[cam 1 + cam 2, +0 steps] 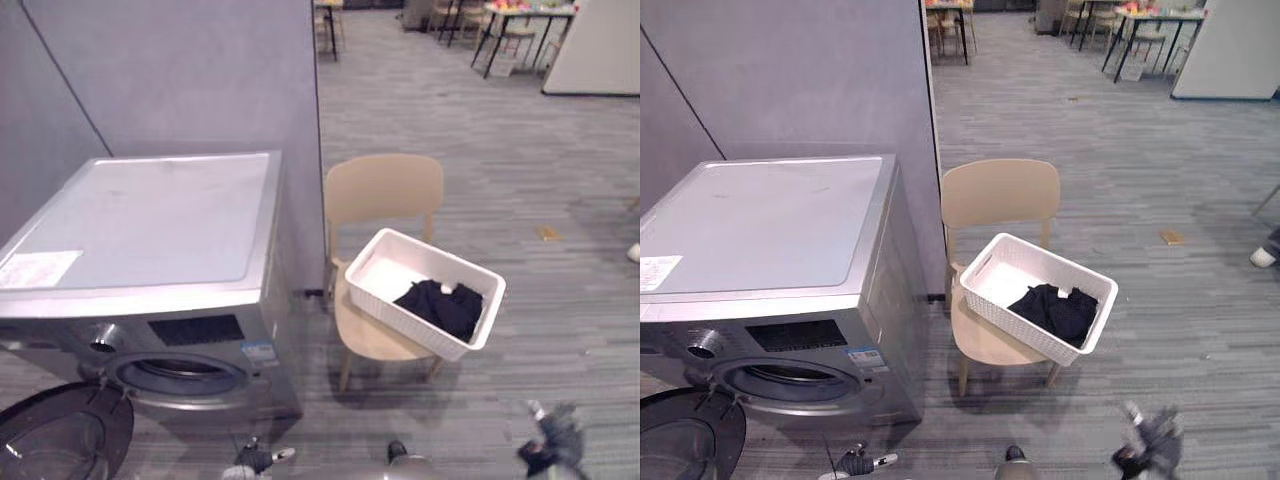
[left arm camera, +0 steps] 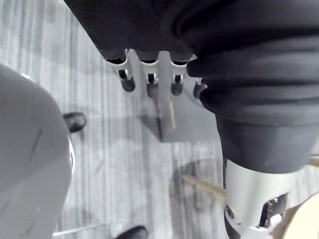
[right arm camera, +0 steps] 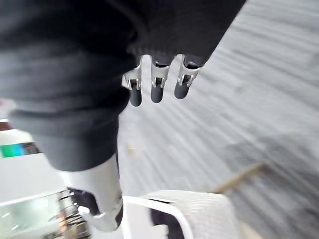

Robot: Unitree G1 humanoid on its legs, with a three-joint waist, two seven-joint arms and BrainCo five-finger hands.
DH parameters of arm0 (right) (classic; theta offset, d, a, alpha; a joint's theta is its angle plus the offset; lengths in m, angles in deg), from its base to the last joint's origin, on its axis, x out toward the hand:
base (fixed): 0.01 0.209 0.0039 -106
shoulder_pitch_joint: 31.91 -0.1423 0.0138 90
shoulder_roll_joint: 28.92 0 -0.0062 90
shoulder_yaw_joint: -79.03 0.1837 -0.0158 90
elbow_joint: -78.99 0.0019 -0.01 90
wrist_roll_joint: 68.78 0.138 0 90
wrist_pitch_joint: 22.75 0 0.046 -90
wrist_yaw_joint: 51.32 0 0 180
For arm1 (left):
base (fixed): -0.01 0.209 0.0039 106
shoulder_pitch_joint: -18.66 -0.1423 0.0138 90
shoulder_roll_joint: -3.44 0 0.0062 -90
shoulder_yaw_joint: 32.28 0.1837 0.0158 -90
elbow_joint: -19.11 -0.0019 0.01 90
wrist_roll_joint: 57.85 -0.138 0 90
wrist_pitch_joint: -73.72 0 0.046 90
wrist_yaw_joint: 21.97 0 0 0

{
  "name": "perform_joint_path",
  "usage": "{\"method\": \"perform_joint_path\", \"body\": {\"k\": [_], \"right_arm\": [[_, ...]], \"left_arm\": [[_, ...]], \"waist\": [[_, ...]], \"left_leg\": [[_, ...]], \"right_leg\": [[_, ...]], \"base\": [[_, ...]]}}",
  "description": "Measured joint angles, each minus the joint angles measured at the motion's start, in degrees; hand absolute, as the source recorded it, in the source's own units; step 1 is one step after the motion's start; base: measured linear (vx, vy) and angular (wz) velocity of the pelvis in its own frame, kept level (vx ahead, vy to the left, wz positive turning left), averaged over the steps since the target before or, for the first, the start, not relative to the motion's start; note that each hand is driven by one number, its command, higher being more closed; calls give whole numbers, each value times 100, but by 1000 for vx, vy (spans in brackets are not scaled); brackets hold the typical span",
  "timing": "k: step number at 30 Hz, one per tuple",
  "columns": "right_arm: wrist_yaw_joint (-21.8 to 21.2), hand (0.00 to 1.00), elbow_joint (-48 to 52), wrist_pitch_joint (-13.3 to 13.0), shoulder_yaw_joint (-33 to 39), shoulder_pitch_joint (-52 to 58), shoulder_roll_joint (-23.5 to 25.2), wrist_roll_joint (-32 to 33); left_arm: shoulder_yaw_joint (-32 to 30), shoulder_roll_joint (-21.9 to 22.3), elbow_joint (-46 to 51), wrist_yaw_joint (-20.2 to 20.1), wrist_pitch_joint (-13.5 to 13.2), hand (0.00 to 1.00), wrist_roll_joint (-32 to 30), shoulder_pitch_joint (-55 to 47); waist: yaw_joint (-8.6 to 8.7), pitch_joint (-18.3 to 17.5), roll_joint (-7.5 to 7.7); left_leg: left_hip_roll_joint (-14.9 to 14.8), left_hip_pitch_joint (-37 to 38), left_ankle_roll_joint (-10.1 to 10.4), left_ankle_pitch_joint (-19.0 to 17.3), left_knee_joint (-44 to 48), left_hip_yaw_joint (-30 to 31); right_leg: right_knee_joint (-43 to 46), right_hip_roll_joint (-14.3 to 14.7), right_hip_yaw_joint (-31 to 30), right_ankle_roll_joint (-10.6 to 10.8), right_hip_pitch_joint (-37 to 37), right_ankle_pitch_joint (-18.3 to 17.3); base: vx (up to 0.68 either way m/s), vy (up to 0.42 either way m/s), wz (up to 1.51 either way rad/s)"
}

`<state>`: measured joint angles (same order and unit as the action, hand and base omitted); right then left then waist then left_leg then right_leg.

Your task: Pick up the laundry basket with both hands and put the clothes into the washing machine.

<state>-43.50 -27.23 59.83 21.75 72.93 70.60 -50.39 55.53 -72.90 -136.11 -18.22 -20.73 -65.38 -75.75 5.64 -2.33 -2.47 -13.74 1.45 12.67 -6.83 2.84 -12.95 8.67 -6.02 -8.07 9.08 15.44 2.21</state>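
A white laundry basket [image 1: 400, 318] sits askew on the seat of a beige chair [image 1: 385, 190], with black clothes [image 1: 445, 305] and a small white item bunched in its right end. To its left stands a silver washing machine [image 1: 150, 230] with its round drum opening [image 1: 180, 375] showing and its dark door [image 1: 60, 435] swung open at lower left. My left hand [image 1: 255, 461] hangs low in front of the washer, fingers relaxed and empty. My right hand [image 1: 552, 440] hangs low to the right of the chair, open, with the basket's rim [image 3: 189, 209] past it.
A grey partition wall [image 1: 200, 70] stands behind the washer and ends next to the chair. Striped grey carpet stretches to the right and back. Tables and chairs [image 1: 520, 30] stand far behind. A small brown scrap [image 1: 547, 233] lies on the floor, and a person's shoe [image 1: 634, 252] is at the right edge.
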Motion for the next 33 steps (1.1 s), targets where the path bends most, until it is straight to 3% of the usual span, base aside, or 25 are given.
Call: {"method": "perform_joint_path", "body": {"k": [6,11,14,22,28,33], "right_arm": [[7,0,1809,-33,3,-668,-785,-1210],[-254,0,2132,-97,-557,-1302,-1859,-1701],[-390,0,2099,-99,-1047,-1931,-2474,-1807],[-761,0,523,6,-2348,-3616,-3751,-1919],[-1179,0,-509,106,-3386,-4449,-4287,-2133],[-1205,0,-1364,157,-3833,-5019,-4394,-2138]], "left_arm": [[-72,142,374,-93,-4,0,-463,-78],[74,344,706,-154,-40,0,-436,130],[290,385,983,-164,-58,0,-320,252],[787,529,1378,-156,-134,0,349,457],[824,468,1587,-121,-153,0,477,591],[641,391,1644,-105,-156,0,671,637]], "waist": [[-104,153,-56],[-357,504,-45],[-392,757,-63],[-558,1284,-149],[-632,1468,-122],[-639,1612,-105]], "left_leg": [[-39,-384,-7,80,174,-105],[-88,-735,-9,31,440,-82],[-51,-1075,-9,32,619,15],[53,-1544,50,83,772,120],[90,-1793,41,75,924,82],[173,-1971,39,85,1035,-12]], "right_leg": [[-59,3,3,-17,311,136],[162,-5,23,-38,626,122],[550,-23,24,-48,1022,4],[1184,-127,11,-57,1651,-169],[1485,-223,-23,-39,1962,-280],[1819,-315,-98,-41,2249,-413]], "base": [[36,13,-3],[-36,-8,2],[-73,-30,10],[-47,-29,10],[-9,-7,7],[7,4,4]]}}
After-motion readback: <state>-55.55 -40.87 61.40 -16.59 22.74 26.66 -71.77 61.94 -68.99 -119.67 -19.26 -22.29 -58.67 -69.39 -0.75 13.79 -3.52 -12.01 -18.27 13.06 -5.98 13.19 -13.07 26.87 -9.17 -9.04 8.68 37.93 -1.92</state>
